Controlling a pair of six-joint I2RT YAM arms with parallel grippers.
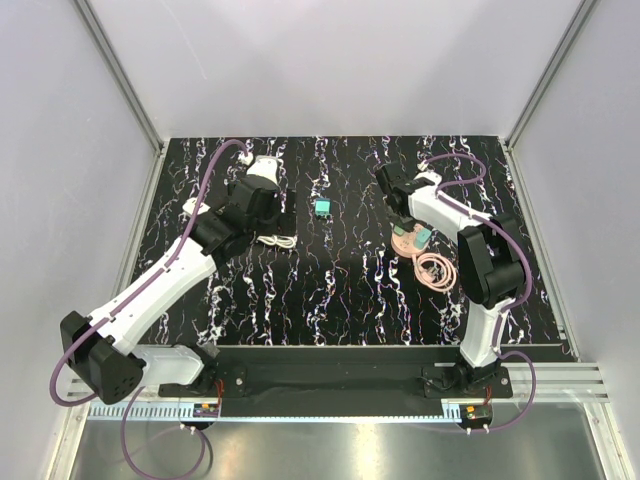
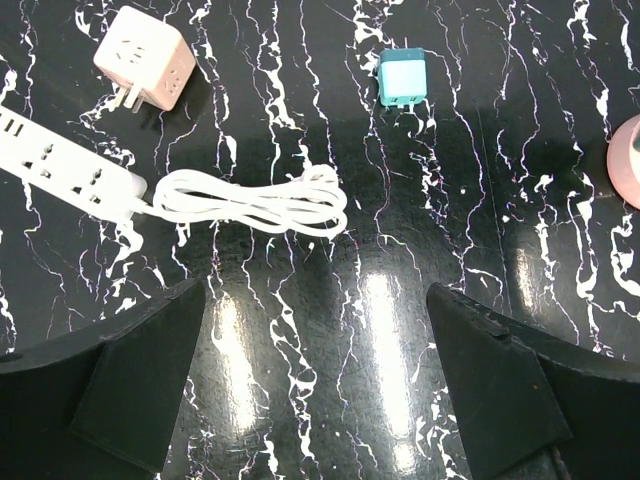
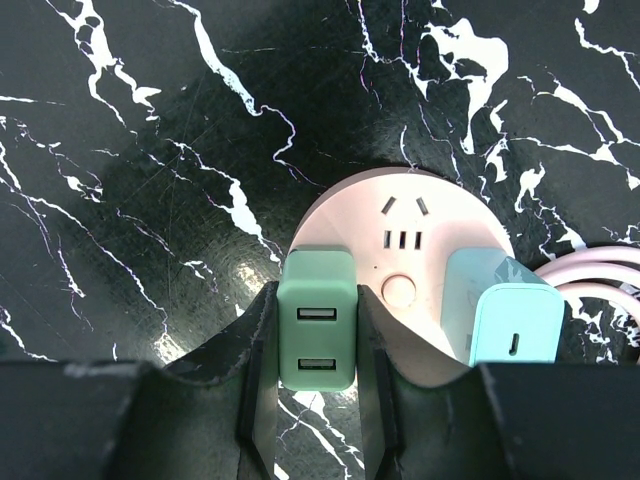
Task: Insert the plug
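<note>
The right gripper (image 3: 317, 345) squeezes the green plug (image 3: 317, 330) tight, right at the left edge of the round pink socket (image 3: 400, 215), with a blue plug (image 3: 515, 325) on its right, while the left gripper (image 2: 313, 330) is wide open, a white cord (image 2: 250, 200) just ahead.

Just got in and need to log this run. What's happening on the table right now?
The right gripper is clamped on a green USB charger at the edge of the round pink socket hub, which already carries a teal charger. Whether the green one's prongs are seated cannot be seen. The left gripper hangs open above a white power strip and its coiled cord, holding nothing.
</note>
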